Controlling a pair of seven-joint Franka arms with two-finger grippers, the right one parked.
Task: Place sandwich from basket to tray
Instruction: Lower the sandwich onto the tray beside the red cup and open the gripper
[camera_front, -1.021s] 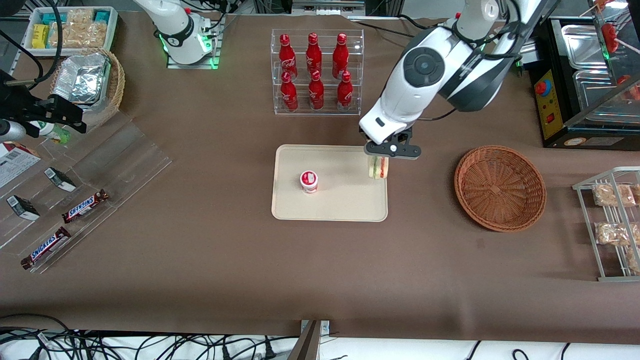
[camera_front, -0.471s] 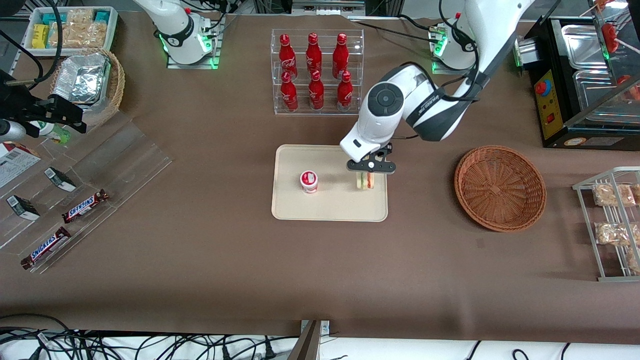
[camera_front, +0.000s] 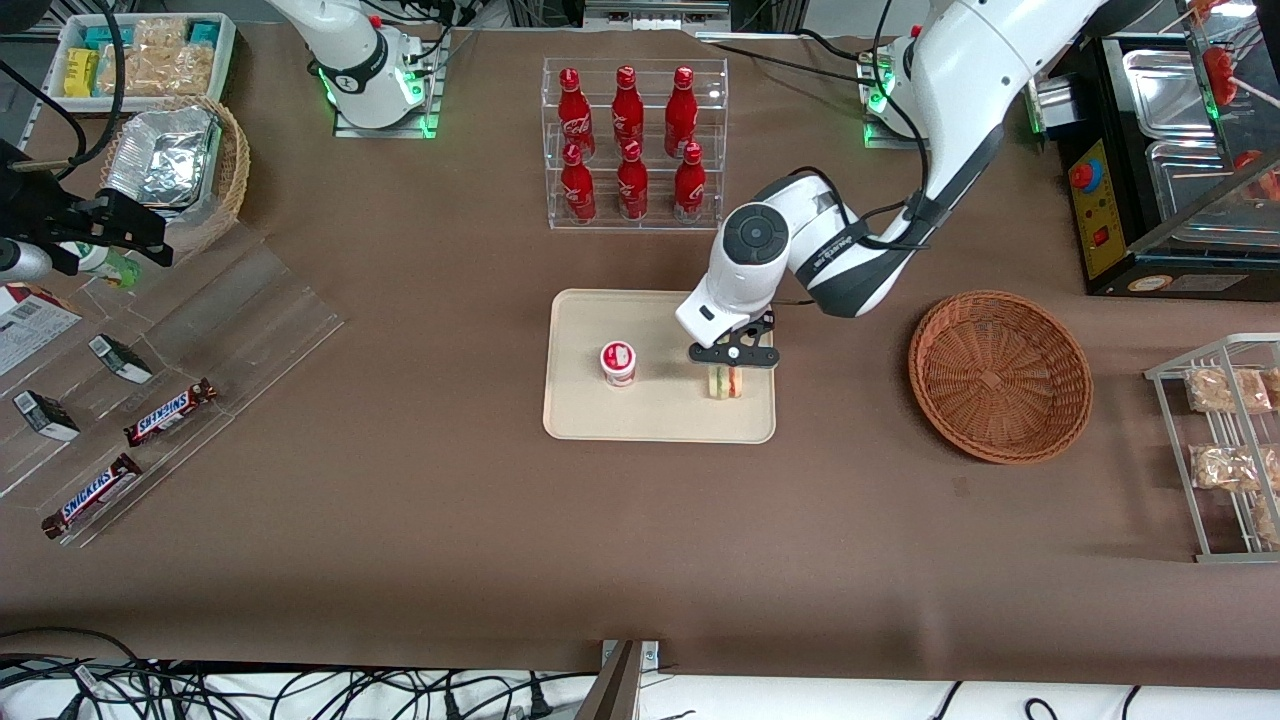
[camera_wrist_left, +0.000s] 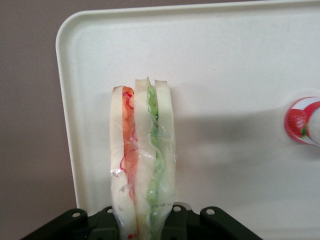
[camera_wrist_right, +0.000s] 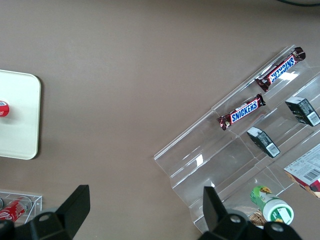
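**Q:** Where are your jaws, and what is in them?

**A:** My gripper (camera_front: 730, 358) is low over the tray (camera_front: 600, 420), at the tray's end nearest the basket. My jaws are clenched on the sandwich (camera_front: 726, 382), which stands on edge between them. In the wrist view the sandwich (camera_wrist_left: 142, 160) rises from between my jaws with its cut edge toward the camera: three pale slices of bread, red filling in one gap, green in the other, under clear wrap.

**Q:** Is the sandwich on the tray?

**A:** It is over the tray's surface, close beside the rim at the basket end. I cannot tell whether its lower edge touches the tray. In the wrist view the cream tray (camera_wrist_left: 240, 60) fills the space under the sandwich, with one rounded corner showing against the brown bench.

**Q:** What else is on the tray?

**A:** A small white cup with a red lid (camera_front: 618, 362) stands near the tray's middle, apart from the sandwich. Its strawberry label (camera_wrist_left: 299, 121) shows in the wrist view.

**Q:** And the basket?

**A:** The round, reddish-brown wicker basket (camera_front: 1000, 375) sits on the bench toward my arm's end, well apart from the tray. A clear rack of red bottles (camera_front: 633, 145) stands farther from the front camera than the tray.
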